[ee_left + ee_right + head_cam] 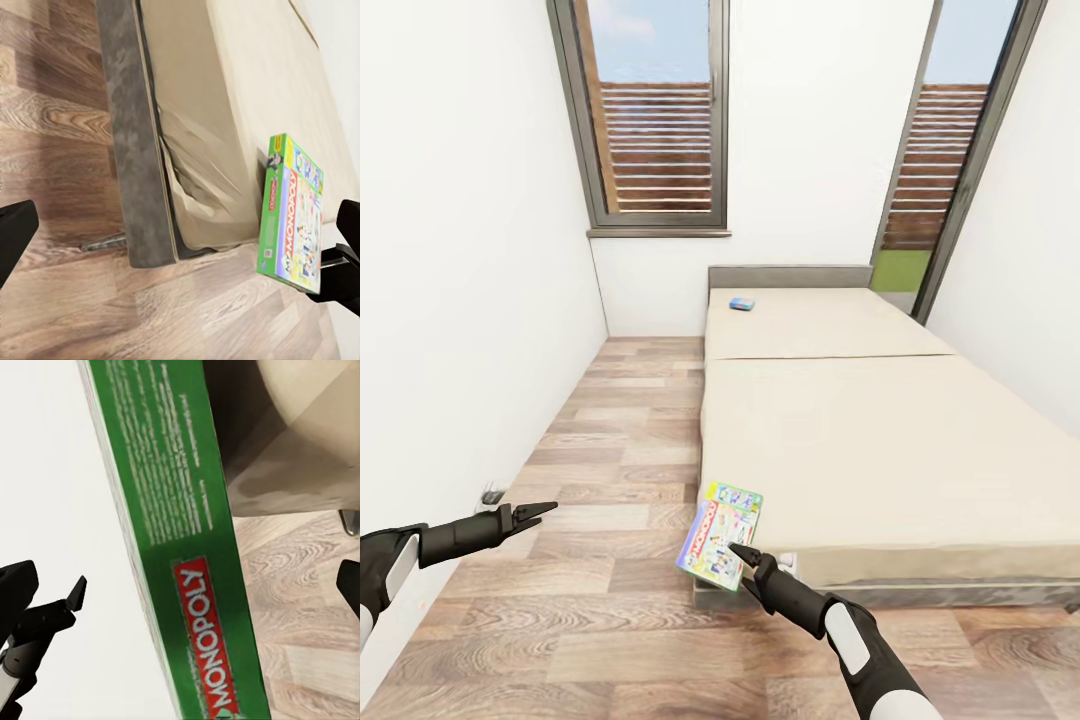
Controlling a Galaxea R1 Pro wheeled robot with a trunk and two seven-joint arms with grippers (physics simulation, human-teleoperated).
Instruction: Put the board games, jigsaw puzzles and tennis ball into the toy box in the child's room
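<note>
A green-edged pastel board game (718, 530) lettered MONOPOLY hangs tilted in the air at the near left corner of the bed (880, 430). My right gripper (745, 556) is open around its lower edge, one finger across the printed face. Its green side (187, 547) runs between that gripper's fingers (349, 585). The same box (294, 217) stands past the mattress end, with the right gripper (337, 266) at its edge. A small blue board game (741, 303) lies by the headboard. My left gripper (538, 513) hovers open over the floor, holding nothing. Table, toy box, jigsaw puzzles and tennis ball are out of view.
A white wall (460, 300) runs close along my left. Wood-plank floor (610, 450) forms a lane between it and the bed. Two tall dark-framed windows (660, 110) stand at the far end. A metal bed leg (349, 521) sits under the near corner.
</note>
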